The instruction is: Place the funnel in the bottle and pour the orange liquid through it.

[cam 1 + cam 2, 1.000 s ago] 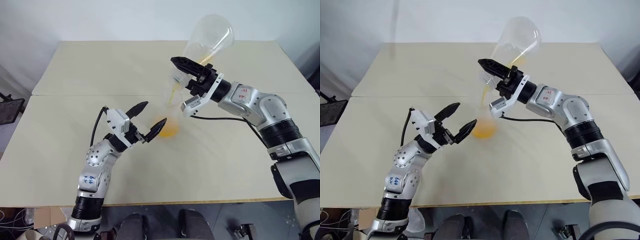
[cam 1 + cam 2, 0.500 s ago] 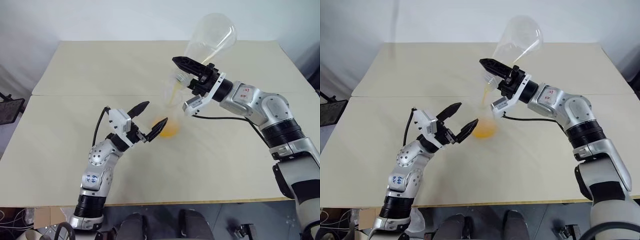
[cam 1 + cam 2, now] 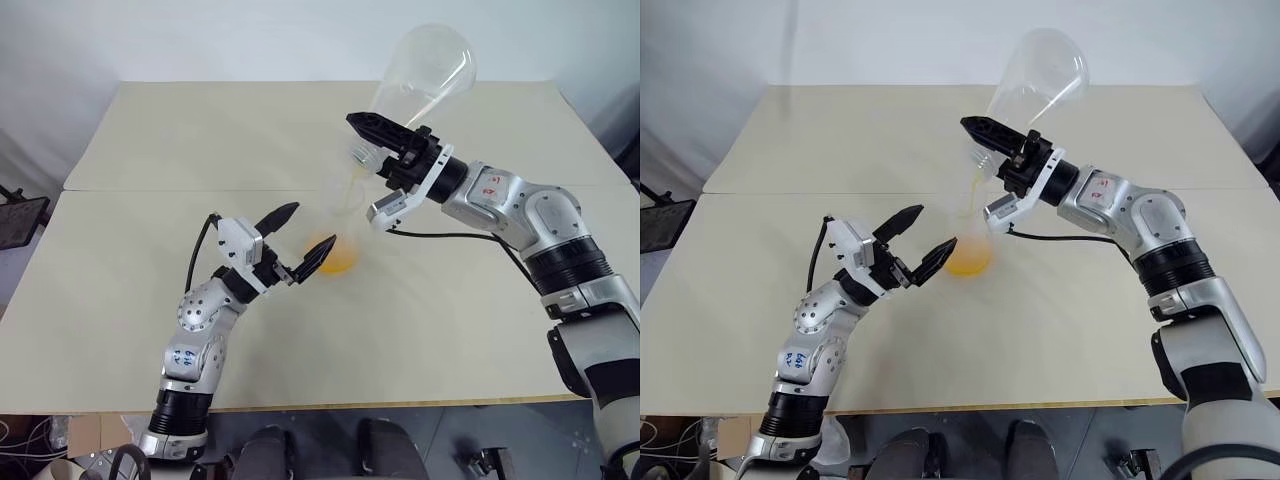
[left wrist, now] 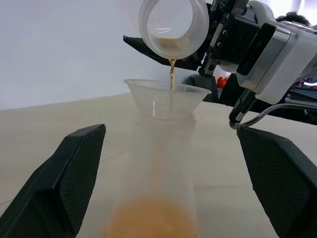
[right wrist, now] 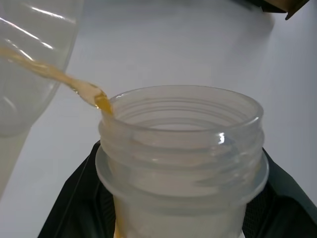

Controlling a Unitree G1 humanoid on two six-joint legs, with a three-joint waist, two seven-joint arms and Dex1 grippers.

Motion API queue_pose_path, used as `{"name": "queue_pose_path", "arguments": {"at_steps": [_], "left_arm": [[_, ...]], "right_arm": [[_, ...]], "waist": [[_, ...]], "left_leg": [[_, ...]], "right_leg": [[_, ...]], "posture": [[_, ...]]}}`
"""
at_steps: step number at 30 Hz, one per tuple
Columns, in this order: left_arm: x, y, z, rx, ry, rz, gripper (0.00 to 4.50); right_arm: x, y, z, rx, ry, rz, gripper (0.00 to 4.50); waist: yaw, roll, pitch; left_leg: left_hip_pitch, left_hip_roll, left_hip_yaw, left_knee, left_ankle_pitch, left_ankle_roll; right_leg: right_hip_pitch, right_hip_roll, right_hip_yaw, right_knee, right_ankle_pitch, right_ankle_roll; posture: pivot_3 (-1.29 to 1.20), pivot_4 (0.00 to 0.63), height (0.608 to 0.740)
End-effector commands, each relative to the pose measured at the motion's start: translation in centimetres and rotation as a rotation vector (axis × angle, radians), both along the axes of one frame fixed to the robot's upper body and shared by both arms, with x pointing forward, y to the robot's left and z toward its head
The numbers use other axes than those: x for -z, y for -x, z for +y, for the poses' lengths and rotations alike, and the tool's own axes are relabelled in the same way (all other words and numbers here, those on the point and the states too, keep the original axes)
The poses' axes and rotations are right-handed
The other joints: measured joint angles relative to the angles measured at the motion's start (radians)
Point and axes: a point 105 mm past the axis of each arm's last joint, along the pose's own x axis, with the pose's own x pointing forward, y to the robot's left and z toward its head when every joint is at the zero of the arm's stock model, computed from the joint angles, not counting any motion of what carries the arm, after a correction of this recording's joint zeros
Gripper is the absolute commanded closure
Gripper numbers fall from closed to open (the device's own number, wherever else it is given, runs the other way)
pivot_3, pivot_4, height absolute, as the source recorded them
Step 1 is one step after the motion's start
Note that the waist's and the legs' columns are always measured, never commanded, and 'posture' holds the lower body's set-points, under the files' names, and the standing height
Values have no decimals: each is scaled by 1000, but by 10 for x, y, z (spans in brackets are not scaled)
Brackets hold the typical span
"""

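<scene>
Head views, table: we see a pale beige tabletop (image 3: 150,150) made of two boards, the seam between them running from its left edge to its right edge.
Head views, receiving bottle: a small clear flask-like bottle (image 3: 338,240) with a wide round base stands near the tabletop's middle, just on the near side of the seam.
Head views, orange liquid: bright yellow-orange liquid (image 3: 338,258) is pooled in that bottle's base.
Head views, funnel: a small clear plastic funnel (image 3: 975,180) sits in the bottle's neck, faint against the table.
Head views, right gripper (image 3: 372,128): we see its black fingers clamped on the neck of a second clear conical flask (image 3: 425,70), tipped mouth-down above the funnel, its wide base raised toward the tabletop's far edge.
Head views, left gripper (image 3: 295,238): its fingers stand wide apart, both to the left of the standing bottle's base; we cannot tell whether they touch it.
Left wrist view, stream: a thin orange thread (image 4: 172,74) falls from the tipped flask's round mouth (image 4: 173,27) into the funnel's flared rim (image 4: 166,89).
Left wrist view, fingers: both black pads (image 4: 64,178) frame our view of the bottle, apart from its wall.
Right wrist view, flask neck: we see the threaded clear neck (image 5: 181,148) gripped between dark pads (image 5: 81,198), with liquid running along the flask wall toward the rim.
</scene>
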Motion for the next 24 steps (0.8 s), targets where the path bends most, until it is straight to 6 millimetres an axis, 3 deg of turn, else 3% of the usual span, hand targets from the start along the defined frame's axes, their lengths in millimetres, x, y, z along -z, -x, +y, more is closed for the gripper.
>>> {"name": "queue_pose_path", "arguments": {"at_steps": [1, 14, 24], "left_arm": [[-10, 2, -1, 0, 7, -53, 0], [-12, 1, 0, -2, 5, -59, 0], [-12, 4, 3, -5, -9, -57, 0]], "right_arm": [[-20, 7, 0, -25, -10, -72, 1968], [-22, 10, 3, -50, -34, -89, 1968], [-19, 13, -3, -77, -140, 65, 1968]], "waist": [[0, 0, 0], [0, 0, 0], [0, 0, 0]], "left_leg": [[0, 0, 0, 0, 0, 0], [0, 0, 0, 0, 0, 0], [0, 0, 0, 0, 0, 0]], "right_leg": [[0, 0, 0, 0, 0, 0], [0, 0, 0, 0, 0, 0], [0, 0, 0, 0, 0, 0]], "posture": [[0, 150, 740], [0, 150, 740], [0, 150, 740]]}}
